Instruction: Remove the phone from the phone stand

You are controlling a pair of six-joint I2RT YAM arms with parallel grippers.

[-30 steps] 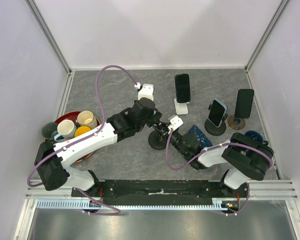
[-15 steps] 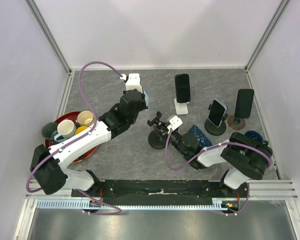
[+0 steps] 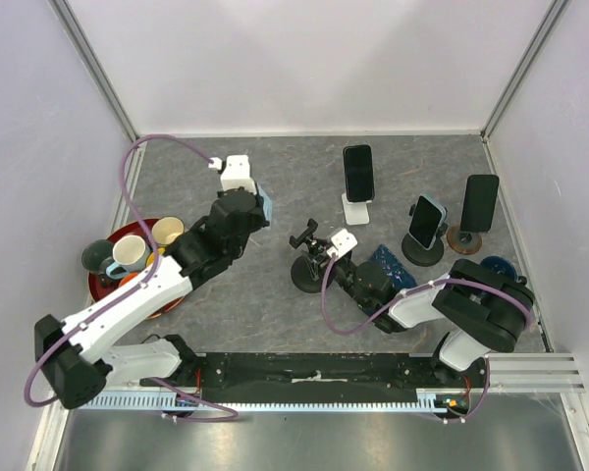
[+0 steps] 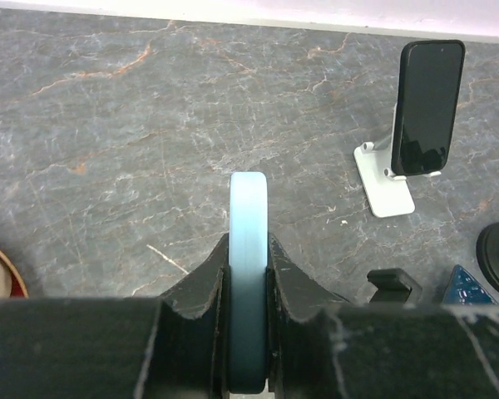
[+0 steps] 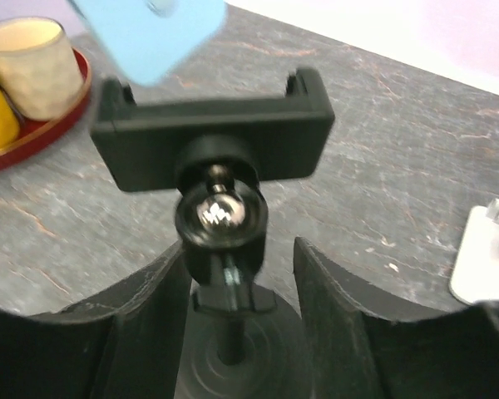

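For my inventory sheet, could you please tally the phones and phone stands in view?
Phones: 4 (light blue phone in left gripper, three other phones on stands)
Phone stands: 4 (black clamp stand empty, three occupied stands)
Total: 8

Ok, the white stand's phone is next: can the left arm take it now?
Probably not yet: the left gripper is shut on the blue phone, though nothing stands between it and the black phone.

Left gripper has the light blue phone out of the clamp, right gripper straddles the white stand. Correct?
Not the white stand. The right wrist view shows the right gripper straddling the black clamp stand, jaws open around its stem. The rest holds: the left gripper grips the light blue phone, clear of the clamp.
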